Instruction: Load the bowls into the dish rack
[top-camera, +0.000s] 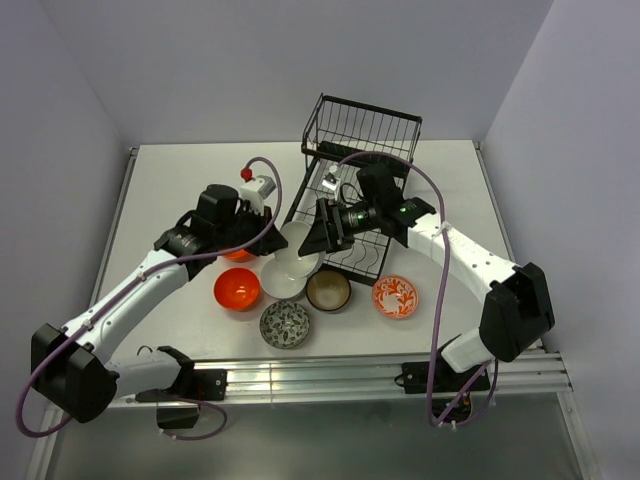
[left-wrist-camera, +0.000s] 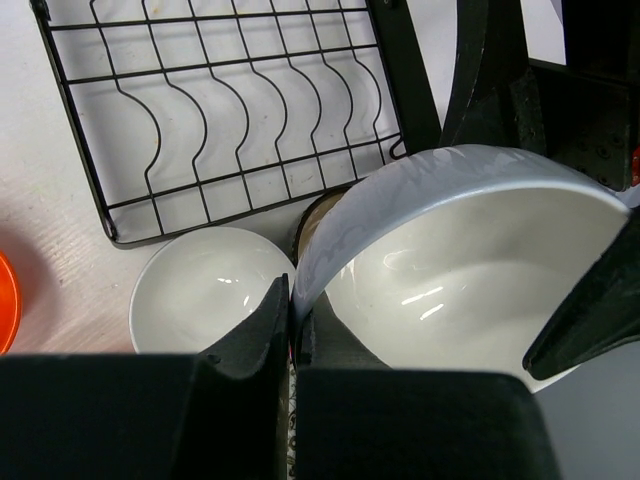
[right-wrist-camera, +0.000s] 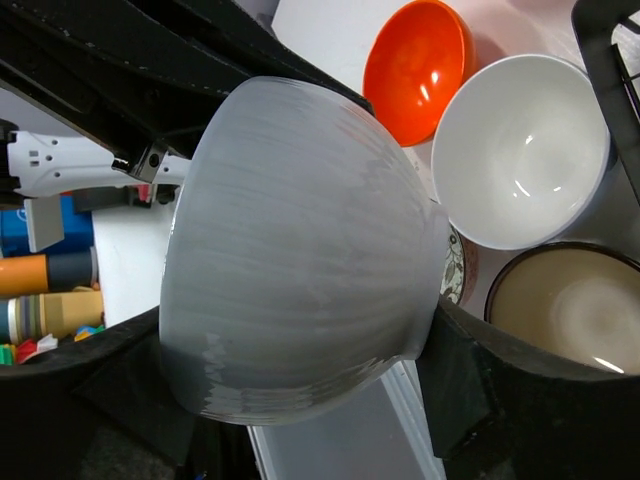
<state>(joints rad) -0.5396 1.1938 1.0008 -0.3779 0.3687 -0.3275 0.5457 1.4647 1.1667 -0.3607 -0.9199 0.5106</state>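
We find the left pincer (left-wrist-camera: 445, 290) pinching the held white bowl (right-wrist-camera: 300, 230) across its rim, one finger at each side. The right pincer (right-wrist-camera: 300, 340) is closing on the same bowl from the opposite side, its fingers still apart astride the rim. The bowl hangs tilted above the desk (top-camera: 180, 190), just beside the front-left corner of the dish rack (top-camera: 362, 128). Directly below it rests a second white bowl (top-camera: 283, 278), touching the brown bowl (top-camera: 328, 289). We locate the grey-patterned bowl (top-camera: 285, 324) nearer the arm bases, an orange-red bowl (top-camera: 237, 288) to the left, and the orange-and-white bowl (top-camera: 395, 296) to the right.
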